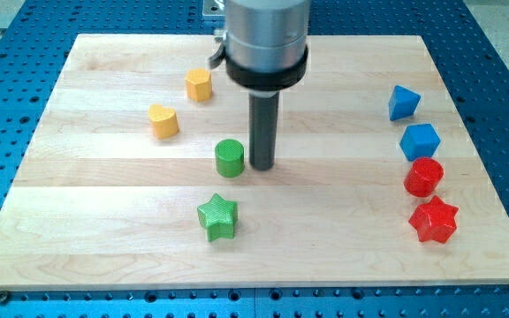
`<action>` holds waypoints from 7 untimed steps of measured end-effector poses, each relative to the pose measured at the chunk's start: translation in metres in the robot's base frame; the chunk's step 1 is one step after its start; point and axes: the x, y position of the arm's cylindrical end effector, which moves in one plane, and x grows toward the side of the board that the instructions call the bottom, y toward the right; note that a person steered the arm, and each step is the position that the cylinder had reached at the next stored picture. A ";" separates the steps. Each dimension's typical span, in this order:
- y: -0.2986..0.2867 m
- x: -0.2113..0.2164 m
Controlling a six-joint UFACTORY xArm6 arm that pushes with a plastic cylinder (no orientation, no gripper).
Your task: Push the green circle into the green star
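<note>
The green circle (230, 157) is found near the middle of the wooden board (343, 247), and the green star (217, 217) lies nearer the view's bottom, slightly to the left of it. A clear strip of bare wood is seen between the two, so contact is not yet made and the task is judged unfinished.

The tip (262, 166) is set just beside the circle, on its right side; whether it touches the block cannot be told. No gripper is fitted, so no open or closed state can be given; only a straight dark rod is shown.

From this side, a push would likely send the circle leftward rather than toward the star. It is judged that the tip must be brought round to the circle's far side, so that the block can be driven nearward into the star.
</note>
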 end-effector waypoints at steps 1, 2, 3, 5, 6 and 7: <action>-0.074 -0.010; -0.086 0.064; -0.079 0.025; -0.031 -0.026; -0.103 0.039; -0.093 0.035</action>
